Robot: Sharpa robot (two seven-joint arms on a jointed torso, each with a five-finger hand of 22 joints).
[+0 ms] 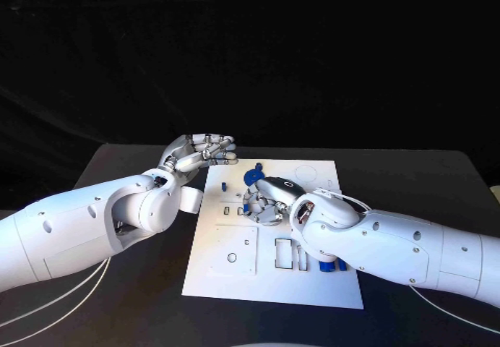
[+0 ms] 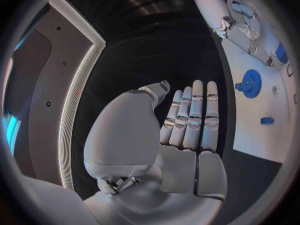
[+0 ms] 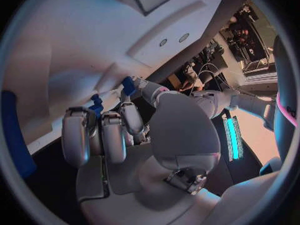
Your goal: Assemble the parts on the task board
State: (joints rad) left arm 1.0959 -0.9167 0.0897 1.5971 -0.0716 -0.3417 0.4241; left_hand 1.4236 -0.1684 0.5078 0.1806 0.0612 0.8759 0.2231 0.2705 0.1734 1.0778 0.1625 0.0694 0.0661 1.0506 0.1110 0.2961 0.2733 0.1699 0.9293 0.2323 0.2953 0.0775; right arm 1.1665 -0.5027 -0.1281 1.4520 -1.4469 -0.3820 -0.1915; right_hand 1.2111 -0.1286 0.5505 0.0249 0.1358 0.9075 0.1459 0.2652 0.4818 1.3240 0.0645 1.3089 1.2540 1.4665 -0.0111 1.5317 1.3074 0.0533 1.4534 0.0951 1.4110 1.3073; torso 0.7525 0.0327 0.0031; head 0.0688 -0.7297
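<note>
From the head camera, the flat white rectangular task board (image 1: 273, 278) lies in the middle of the black worktop (image 1: 417, 181), its long sides running from the near edge toward the far edge. The left hand (image 1: 198, 153) sits just off the board's far left corner, its fingers (image 1: 221, 152) nearly straight with nothing in them. The right hand (image 1: 269, 200) hovers palm down over the board's middle, fingers bent near a small blue part (image 1: 242, 212); whether they grip it cannot be told here. A round blue disc-shaped part (image 1: 253, 176) lies on the board just beyond that hand, toward the far edge, and more blue upright parts (image 1: 334, 266) stand by the board's right side, partly behind the right forearm. In the left wrist camera, the left hand (image 2: 181, 135) holds its fingers (image 2: 197, 115) straight and side by side above the dark worktop, empty, with the white board (image 2: 262, 125), the blue disc (image 2: 251, 83) and a small blue block (image 2: 267, 120) beyond the fingertips. In the right wrist camera, the right hand (image 3: 125, 135) has its fingers (image 3: 78, 135) bent above the white board (image 3: 75, 45), and small blue pieces (image 3: 97, 105) show at the fingertips; a firm grip on them cannot be confirmed
</note>
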